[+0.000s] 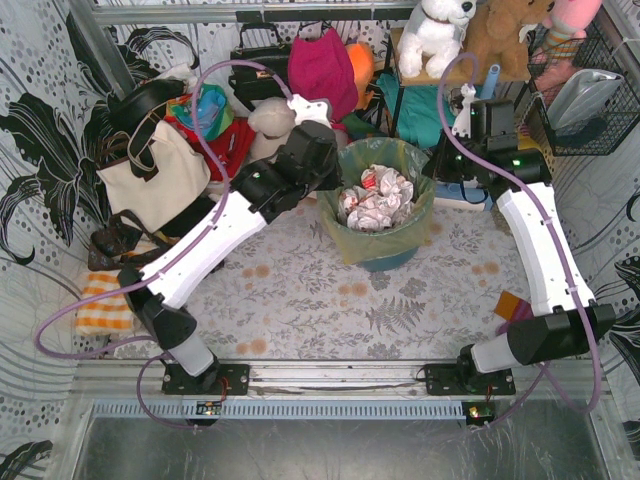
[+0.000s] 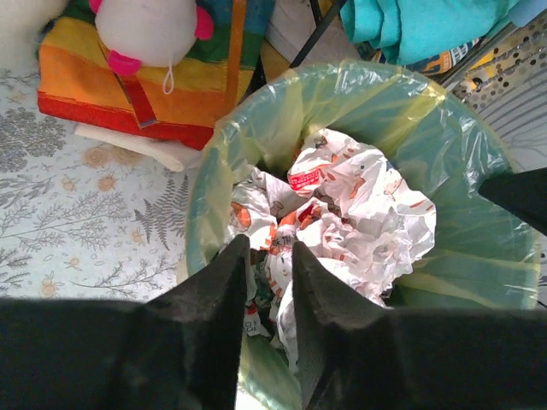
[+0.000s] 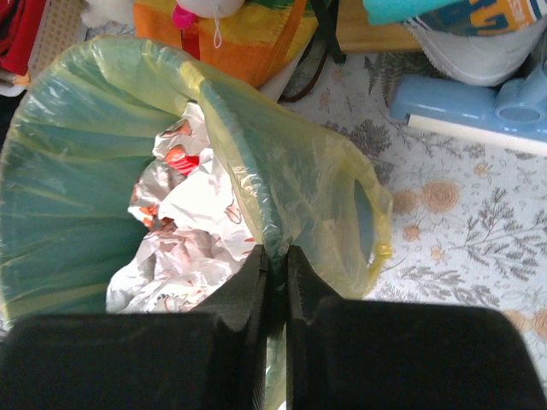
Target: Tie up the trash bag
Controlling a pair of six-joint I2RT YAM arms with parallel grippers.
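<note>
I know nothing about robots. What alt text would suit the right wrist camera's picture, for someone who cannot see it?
The right end effector, black and seen from just behind, is closed on the rim of a yellow-green trash bag holding crumpled white paper. One bag handle hangs outside over a floral table.

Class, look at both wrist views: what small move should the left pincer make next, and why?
Probably close the left pincer on the trash bag rim near it: it stands open beside that rim, while the right pincer is shut on the opposite edge.
</note>
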